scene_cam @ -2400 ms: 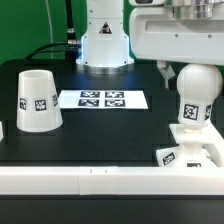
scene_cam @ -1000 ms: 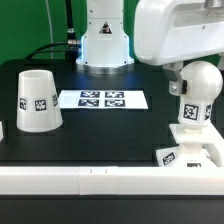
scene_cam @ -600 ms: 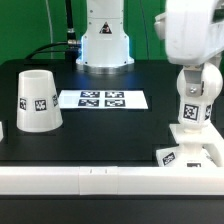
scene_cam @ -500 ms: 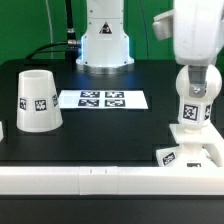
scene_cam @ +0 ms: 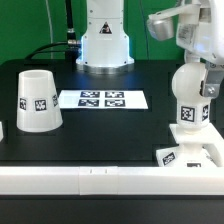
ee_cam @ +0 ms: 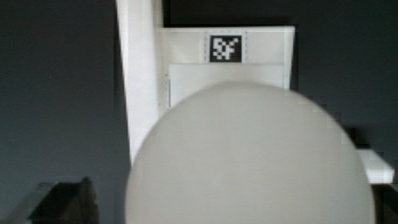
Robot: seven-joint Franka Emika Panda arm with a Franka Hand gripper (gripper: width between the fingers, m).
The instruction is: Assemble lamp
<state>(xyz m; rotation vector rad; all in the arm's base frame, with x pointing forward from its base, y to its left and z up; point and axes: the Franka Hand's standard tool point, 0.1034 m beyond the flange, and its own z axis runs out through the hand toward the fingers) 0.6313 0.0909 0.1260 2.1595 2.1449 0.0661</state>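
Note:
The lamp bulb stands upright with its stem in the flat square base at the exterior view's right, near the front rail. My gripper hangs over the bulb's round head, with a dark finger beside it. In the wrist view the bulb head fills the space under the gripper, and one dark finger stands apart from it, so the jaws look open. The tagged base shows beyond the bulb. The tapered shade stands alone at the exterior view's left.
The marker board lies flat mid-table. The robot's white pedestal stands at the back. A white rail runs along the table's front edge, close to the base.
The wrist and hand have turned above the bulb and drawn up and toward the exterior view's right. The bulb has shifted slightly toward the exterior view's left; the base and shade have stayed in place.

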